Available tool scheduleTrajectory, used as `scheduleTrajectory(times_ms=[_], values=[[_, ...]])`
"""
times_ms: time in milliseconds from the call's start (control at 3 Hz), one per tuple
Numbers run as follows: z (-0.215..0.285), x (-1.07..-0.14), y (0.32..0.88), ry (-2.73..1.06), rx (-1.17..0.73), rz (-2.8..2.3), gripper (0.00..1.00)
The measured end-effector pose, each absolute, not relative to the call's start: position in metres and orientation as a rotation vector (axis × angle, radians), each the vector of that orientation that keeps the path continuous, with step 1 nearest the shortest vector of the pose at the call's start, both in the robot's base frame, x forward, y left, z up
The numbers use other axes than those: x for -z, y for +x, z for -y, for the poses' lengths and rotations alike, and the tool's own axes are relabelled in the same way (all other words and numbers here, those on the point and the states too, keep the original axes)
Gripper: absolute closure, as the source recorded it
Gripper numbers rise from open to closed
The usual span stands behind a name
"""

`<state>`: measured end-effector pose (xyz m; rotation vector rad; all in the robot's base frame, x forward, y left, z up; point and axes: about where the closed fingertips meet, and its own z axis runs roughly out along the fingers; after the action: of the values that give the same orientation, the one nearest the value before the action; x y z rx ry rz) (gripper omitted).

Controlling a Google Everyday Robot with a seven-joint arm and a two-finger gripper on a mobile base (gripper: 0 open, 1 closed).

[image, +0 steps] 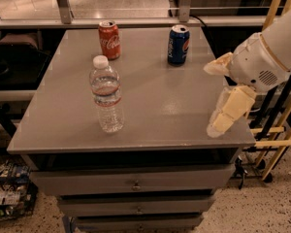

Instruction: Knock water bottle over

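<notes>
Looks like a lab or workshop — grey drawer cabinet (87,183) at centre, speckled floor (262,212) lower right, wooden rack (274,143) at right, where the gripper (222,93) hovers.

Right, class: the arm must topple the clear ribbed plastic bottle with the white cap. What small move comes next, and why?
Probably move the gripper leftward over the grey tabletop toward the clear ribbed plastic water bottle. The gripper sits open at the right edge, apart from the upright bottle; the red can and blue can stand farther back, off that path.
</notes>
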<state>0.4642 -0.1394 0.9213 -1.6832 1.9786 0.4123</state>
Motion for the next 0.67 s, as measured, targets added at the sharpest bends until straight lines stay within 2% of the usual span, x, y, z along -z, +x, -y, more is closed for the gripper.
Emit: scheduleTrajectory(times_ms=[667], values=[[0.134,-0.9203,0.466,-1.643,-0.43,-1.963,0.0]])
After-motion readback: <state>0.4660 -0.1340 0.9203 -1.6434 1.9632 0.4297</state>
